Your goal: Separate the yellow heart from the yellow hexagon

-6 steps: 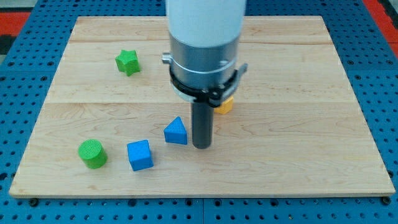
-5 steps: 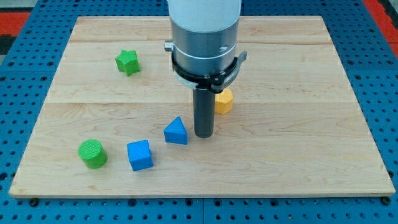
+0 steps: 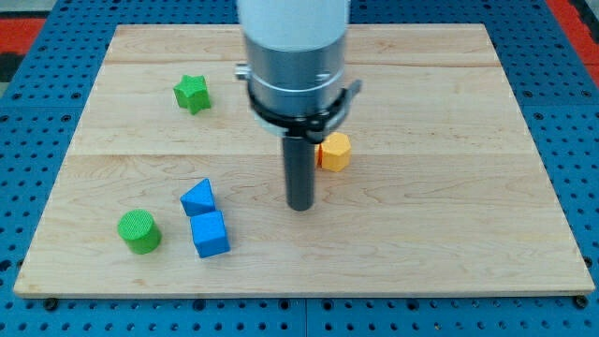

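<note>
rod planted just left of the yellow hexagon, heart out of sight

the wooden board (image 3: 449, 234) fills most of the view and sits on a blue pegboard surface. above it the arm's pale cylinder and grey collar (image 3: 295, 75) come down from the view's top and cover the board's upper middle. that bulk probably explains why no yellow heart can be seen: if it lies close to the hexagon, it would sit behind the collar or rod, but this cannot be confirmed.

the dark rod drops from the collar to the tip (image 3: 299, 207), which stands on bare wood near the board's centre. there are no jaws on this rig, so nothing is grasped or released; the rod can only push sideways.

the yellow hexagon (image 3: 335, 151) is just right of the rod's shaft and above the tip, close but whether it touches is unclear. an orange sliver shows at its left edge.

well apart to the view's left, the blue triangular block (image 3: 198, 197) rests just above the blue cube (image 3: 210, 234), nearly touching. the green cylinder (image 3: 138, 231) sits left of the cube, and the green star (image 3: 191, 94) lies alone at upper left.
</note>
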Available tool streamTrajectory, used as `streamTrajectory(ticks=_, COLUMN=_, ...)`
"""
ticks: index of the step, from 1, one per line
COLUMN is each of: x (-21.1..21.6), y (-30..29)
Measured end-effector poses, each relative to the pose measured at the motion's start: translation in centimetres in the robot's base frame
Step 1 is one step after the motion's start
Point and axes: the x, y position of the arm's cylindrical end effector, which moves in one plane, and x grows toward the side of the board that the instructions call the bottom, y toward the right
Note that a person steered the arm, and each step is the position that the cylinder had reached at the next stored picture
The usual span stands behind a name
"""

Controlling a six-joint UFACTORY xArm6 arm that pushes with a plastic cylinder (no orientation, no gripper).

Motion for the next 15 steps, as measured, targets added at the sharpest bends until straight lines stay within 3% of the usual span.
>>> streamTrajectory(ticks=6, x=0.0, y=5.9)
streamTrajectory(ticks=9, x=-4.6, y=11.9)
streamTrajectory(ticks=13, x=-8.8, y=11.9)
streamTrajectory(ticks=15, x=-8.5, y=7.1)
